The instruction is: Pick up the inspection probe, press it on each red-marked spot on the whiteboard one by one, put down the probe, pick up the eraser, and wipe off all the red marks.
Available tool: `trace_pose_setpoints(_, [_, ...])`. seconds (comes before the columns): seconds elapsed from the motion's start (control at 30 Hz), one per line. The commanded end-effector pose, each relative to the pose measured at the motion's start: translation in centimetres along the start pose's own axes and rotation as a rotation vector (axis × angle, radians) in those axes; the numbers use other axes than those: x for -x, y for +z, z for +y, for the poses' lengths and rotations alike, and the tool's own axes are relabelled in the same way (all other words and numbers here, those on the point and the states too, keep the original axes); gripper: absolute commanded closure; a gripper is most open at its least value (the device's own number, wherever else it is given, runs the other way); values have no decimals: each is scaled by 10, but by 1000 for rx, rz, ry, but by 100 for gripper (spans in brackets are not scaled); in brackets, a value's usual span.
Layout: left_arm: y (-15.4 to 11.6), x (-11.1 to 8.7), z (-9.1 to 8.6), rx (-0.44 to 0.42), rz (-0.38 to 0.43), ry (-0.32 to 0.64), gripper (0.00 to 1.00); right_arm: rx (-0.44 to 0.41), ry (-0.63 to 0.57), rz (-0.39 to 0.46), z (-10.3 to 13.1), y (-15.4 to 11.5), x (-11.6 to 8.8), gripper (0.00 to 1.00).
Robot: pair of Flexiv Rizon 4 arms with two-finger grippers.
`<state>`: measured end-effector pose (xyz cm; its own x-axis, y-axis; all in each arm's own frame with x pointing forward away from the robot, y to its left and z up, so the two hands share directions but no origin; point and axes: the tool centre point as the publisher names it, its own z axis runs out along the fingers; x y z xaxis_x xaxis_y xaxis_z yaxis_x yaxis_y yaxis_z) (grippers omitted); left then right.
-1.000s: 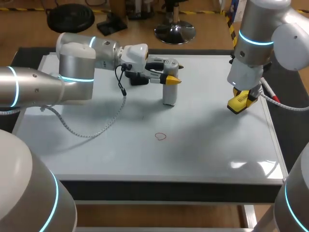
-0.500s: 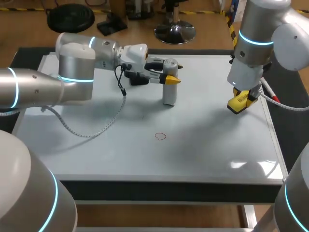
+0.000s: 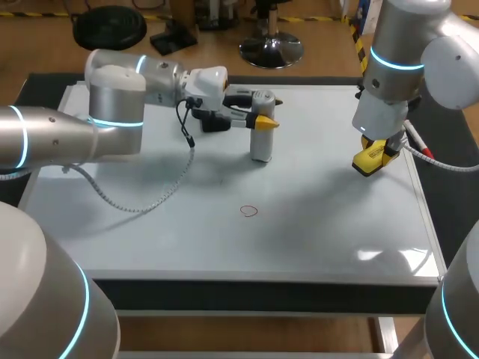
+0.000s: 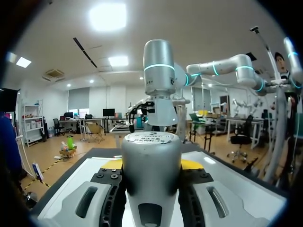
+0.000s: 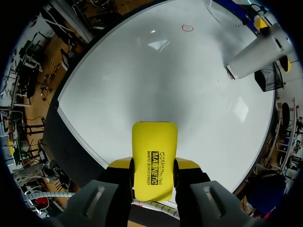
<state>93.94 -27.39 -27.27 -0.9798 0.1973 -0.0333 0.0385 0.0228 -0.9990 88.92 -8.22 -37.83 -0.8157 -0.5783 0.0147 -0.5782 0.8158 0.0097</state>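
Seemingly we're parking the probe [image 3: 261, 146], clamped in our left end effector [image 3: 262, 120]; next the right end effector [image 5: 154, 165], gripping the eraser [image 5: 154, 146], should wipe the red mark [image 3: 249, 211].

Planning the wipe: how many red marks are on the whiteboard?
1: a small red ring on the whiteboard, in front of the upright probe. Others may hide beneath the probe.

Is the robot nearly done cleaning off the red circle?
Not yet. Done: the left gripper is shut on the probe, which stands upright, and the right gripper is shut on the eraser. The red circle is on the whiteboard, apart from both tools. Left to do: put the probe down and wipe. I cannot tell if the circle was pressed.
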Motion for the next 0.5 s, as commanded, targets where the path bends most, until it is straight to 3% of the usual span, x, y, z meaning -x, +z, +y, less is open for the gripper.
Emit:
trace_pose_setpoints(0.03, [-4,6,-9,4,26,3,100,-2,-1,2,-1,0,0,100])
trace_pose_setpoints(0.5, [-9,29,-47,14,161,27,100,-2,-1,2,-1,0,0,100])
